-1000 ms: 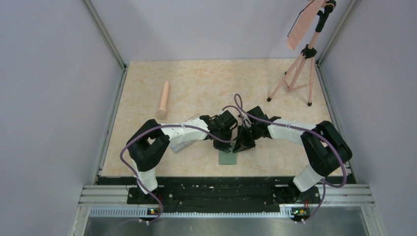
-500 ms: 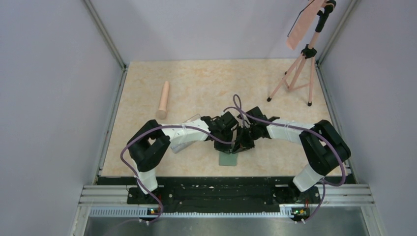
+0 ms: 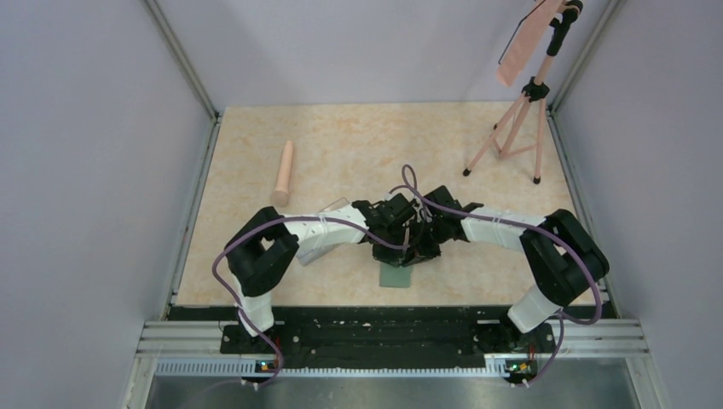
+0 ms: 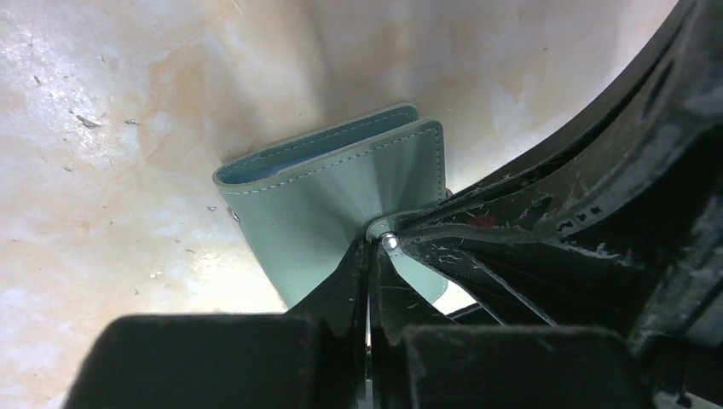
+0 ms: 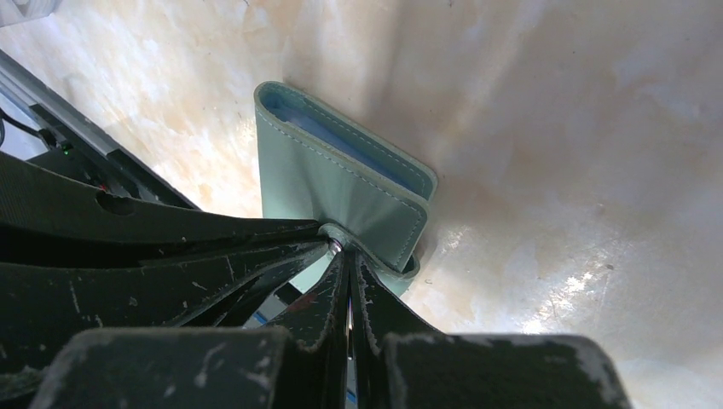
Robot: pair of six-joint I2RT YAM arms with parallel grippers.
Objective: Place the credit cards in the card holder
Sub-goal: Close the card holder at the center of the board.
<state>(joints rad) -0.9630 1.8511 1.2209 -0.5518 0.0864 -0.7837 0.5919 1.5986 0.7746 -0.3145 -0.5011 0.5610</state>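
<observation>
The card holder (image 4: 324, 204) is a muted-green wallet lying folded on the table, with pale blue pages (image 5: 341, 146) showing at its open edge. In the top view only its near end (image 3: 394, 276) shows below the two grippers. My left gripper (image 4: 369, 247) is shut, its tips against the snap tab (image 4: 385, 236) on the cover. My right gripper (image 5: 344, 253) is shut too and meets the same tab (image 5: 331, 237) from the other side. Seen from above, the left gripper (image 3: 407, 249) and right gripper (image 3: 419, 249) touch tip to tip. The credit cards are out of view.
A peach cylinder (image 3: 284, 173) lies at the back left. A peach tripod (image 3: 518, 128) carrying a panel (image 3: 520, 44) stands at the back right. A clear plastic box (image 3: 309, 255) lies partly under my left forearm. The black base rail (image 3: 367, 336) runs along the near edge.
Both grippers have stayed close together over the card holder. The card holder has not moved.
</observation>
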